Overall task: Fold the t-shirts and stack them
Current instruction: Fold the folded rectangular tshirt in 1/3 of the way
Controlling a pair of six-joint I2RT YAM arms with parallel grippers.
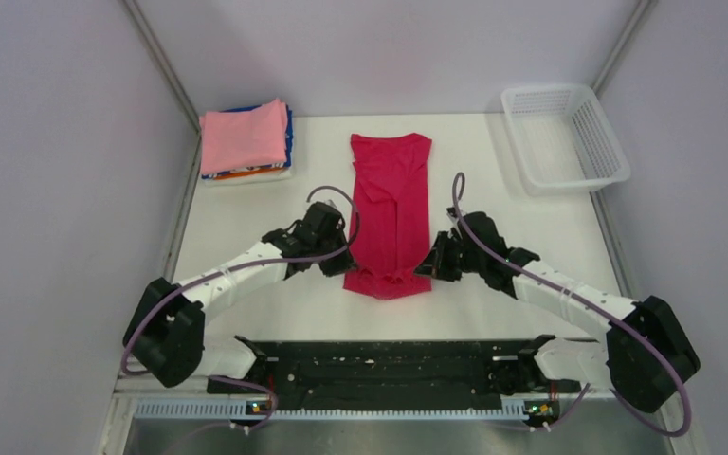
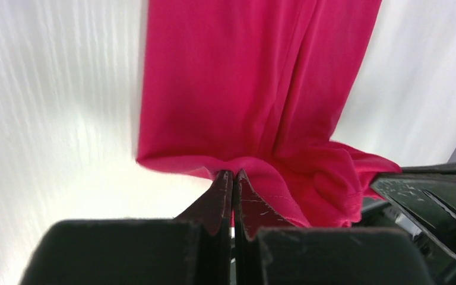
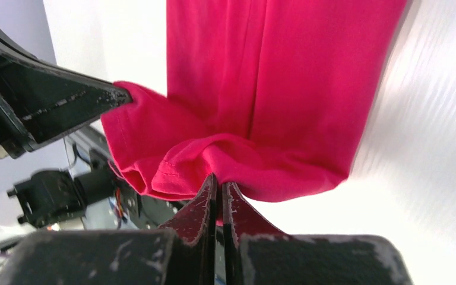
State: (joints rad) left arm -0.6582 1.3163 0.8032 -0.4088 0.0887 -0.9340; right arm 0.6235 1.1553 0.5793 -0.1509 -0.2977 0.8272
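Observation:
A crimson-red t-shirt point(image 1: 391, 204) lies as a long narrow strip down the middle of the white table, sleeves folded in. My left gripper point(image 1: 343, 267) is shut on its near left corner; in the left wrist view the left gripper point(image 2: 233, 176) pinches the bunched hem of the red t-shirt point(image 2: 243, 83). My right gripper point(image 1: 421, 269) is shut on the near right corner, and the right wrist view shows the right gripper point(image 3: 218, 180) biting the lifted red t-shirt point(image 3: 261, 77) hem. A stack of folded t-shirts point(image 1: 245, 140), light pink on top with blue, orange and white below, sits at the far left.
A white plastic mesh basket point(image 1: 565, 136) stands at the far right corner. Grey walls close in the table point(image 1: 246, 227) on the left, right and back. The black rail point(image 1: 389, 365) with the arm bases runs along the near edge.

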